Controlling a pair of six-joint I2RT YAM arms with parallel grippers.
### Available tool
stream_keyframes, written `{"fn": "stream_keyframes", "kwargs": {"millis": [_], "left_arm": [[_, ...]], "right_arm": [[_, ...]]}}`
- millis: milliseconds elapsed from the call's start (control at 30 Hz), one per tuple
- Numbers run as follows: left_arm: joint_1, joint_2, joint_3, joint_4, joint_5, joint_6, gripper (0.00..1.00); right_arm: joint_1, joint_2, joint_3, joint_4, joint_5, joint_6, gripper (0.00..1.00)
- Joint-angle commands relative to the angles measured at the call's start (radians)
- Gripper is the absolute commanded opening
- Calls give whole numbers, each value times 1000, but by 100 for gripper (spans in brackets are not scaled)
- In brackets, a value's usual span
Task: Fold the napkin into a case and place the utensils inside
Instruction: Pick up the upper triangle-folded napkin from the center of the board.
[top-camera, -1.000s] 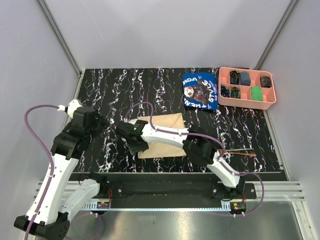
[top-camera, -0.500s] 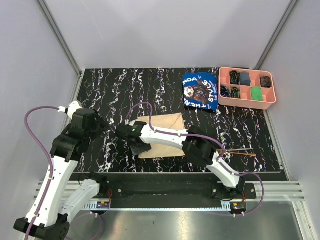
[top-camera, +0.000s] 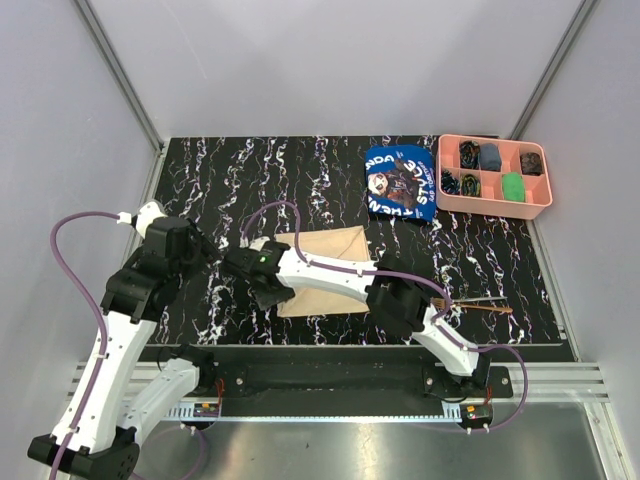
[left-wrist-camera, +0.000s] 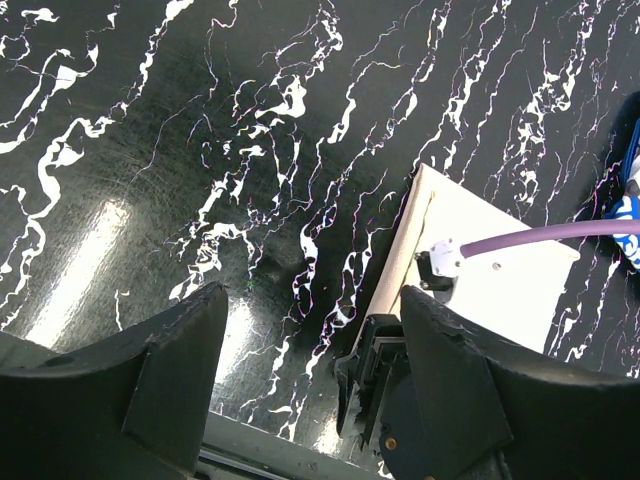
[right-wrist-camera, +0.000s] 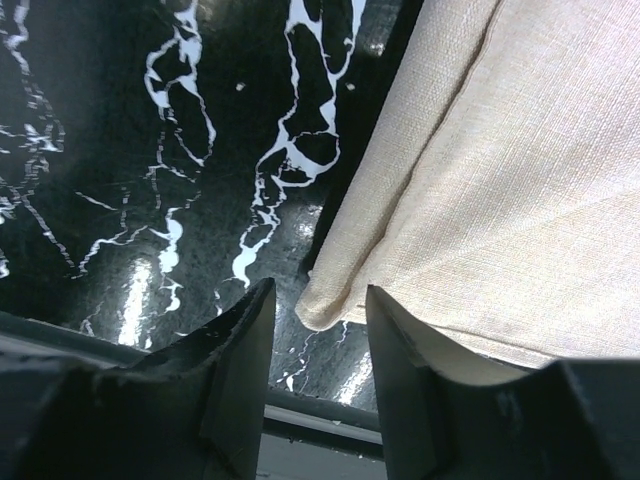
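Two arms stood over the table (top-camera: 200, 170), and only your right one was at the cloth. The napkin (top-camera: 335, 243) lay flat beneath the right arm as a broad folded oblong, not yet a narrow case. So I judged that folding was the step in hand and loading had not begun.

Your right gripper (right-wrist-camera: 320, 295) sat low at the napkin's corner with its jaws partly parted, one over bare table and the other over cloth. The corner lay between them, and as far as the wrist view showed it was not pinched. Your left gripper (left-wrist-camera: 318, 300) hung with its jaws wide and nothing in them, the napkin's edge just ahead and to its right. The utensils (top-camera: 488, 309), thin sticks, lay well behind the right gripper, back beside that arm's elbow and clear of the cloth.

Next, by my reading, you needed to close on that corner, hem and under-layers together. Then you had to lift only slightly and carry it across the napkin, keeping the edges square so the fold did not skew.
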Motion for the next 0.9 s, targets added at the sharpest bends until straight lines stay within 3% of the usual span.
{"fn": "stream_keyframes", "kwargs": {"millis": [0,500,733,867], "left_arm": [[4,2,-6,40,9,18,72],[20,71,8,55,65,18,74],[138,152,-43,104,221,47,77],[282,233,-147,222,463,46,76]], "right_arm": [[6,7,-23,-3,6,0,47],[-14,35,-152,76,-68,-31,39],[-14,-7,-212,102,-48,-61,3],[-15,-75,-253,157,-48,-86,0]]}}
